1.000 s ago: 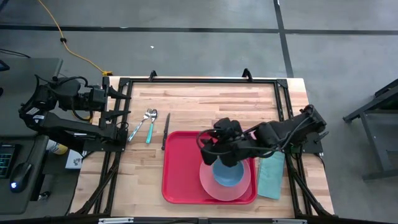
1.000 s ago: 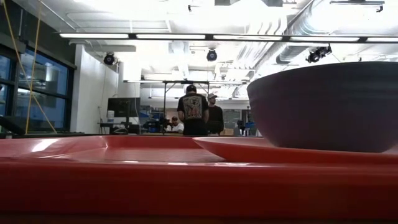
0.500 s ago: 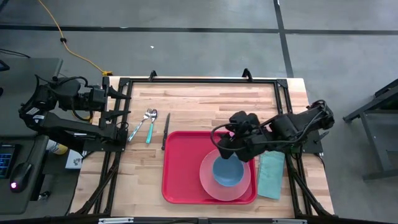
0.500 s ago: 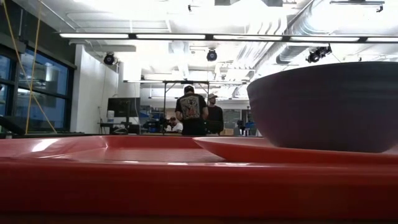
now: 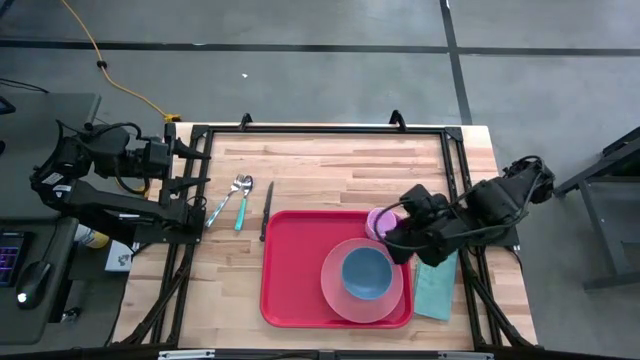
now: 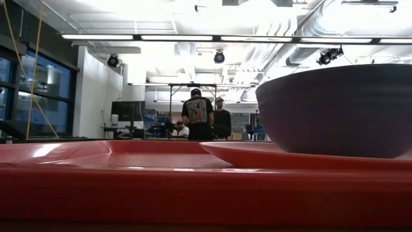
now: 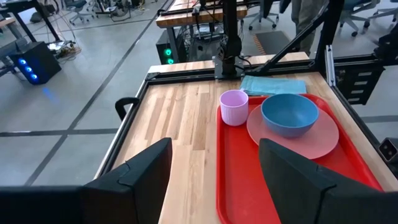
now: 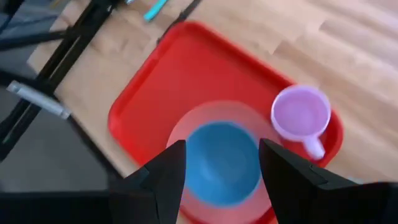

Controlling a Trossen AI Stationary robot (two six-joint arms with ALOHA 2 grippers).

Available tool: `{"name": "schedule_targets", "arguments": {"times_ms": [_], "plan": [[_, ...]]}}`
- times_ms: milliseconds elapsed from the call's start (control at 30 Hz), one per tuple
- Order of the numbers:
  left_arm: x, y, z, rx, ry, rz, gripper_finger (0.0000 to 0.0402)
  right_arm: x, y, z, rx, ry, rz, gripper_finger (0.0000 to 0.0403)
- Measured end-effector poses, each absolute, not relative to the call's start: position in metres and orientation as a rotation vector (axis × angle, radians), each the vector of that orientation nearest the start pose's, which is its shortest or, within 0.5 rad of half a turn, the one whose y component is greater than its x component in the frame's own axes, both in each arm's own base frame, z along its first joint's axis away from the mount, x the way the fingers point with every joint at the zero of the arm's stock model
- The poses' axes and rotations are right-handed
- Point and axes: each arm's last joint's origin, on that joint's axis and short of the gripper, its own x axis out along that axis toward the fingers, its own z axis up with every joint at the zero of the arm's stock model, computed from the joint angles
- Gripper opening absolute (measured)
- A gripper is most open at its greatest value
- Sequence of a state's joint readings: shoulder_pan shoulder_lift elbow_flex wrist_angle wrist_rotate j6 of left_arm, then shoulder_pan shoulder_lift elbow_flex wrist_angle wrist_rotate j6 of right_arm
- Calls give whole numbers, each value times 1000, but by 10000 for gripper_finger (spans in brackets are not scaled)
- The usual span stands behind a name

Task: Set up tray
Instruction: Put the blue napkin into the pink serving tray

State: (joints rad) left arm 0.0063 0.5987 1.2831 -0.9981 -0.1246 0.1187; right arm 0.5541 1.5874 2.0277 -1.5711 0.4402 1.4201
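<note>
The red tray (image 5: 300,270) lies on the wooden surface (image 5: 330,165), just beside and partly under the right tool (image 5: 392,235). On it a pink plate (image 5: 335,295) carries a blue bowl (image 5: 367,273), and a lilac mug (image 5: 379,222) stands at the tray's corner right by that tool. The right tool hangs above them with its fingers (image 8: 165,171) parted and nothing between them. A teal napkin (image 5: 435,285) lies off the tray beneath the right arm. A spoon, fork (image 5: 238,198) and knife (image 5: 267,208) lie near the left tool (image 5: 200,172), parked at the surface's edge, fingers (image 7: 140,171) wide and empty.
</note>
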Motion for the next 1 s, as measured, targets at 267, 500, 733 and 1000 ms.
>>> {"name": "schedule_targets", "arguments": {"times_ms": [267,500,733,1000], "plan": [[46,4,424,118,320,113,273,215,151,437,896,987,-500,181],[46,4,424,118,320,111,273,204,184,400,1044,1368,-579,181],[46,4,424,121,320,110,273,184,213,346,1080,1722,-785,181],[46,4,424,122,320,111,273,184,224,283,1102,1729,-866,181]]}}
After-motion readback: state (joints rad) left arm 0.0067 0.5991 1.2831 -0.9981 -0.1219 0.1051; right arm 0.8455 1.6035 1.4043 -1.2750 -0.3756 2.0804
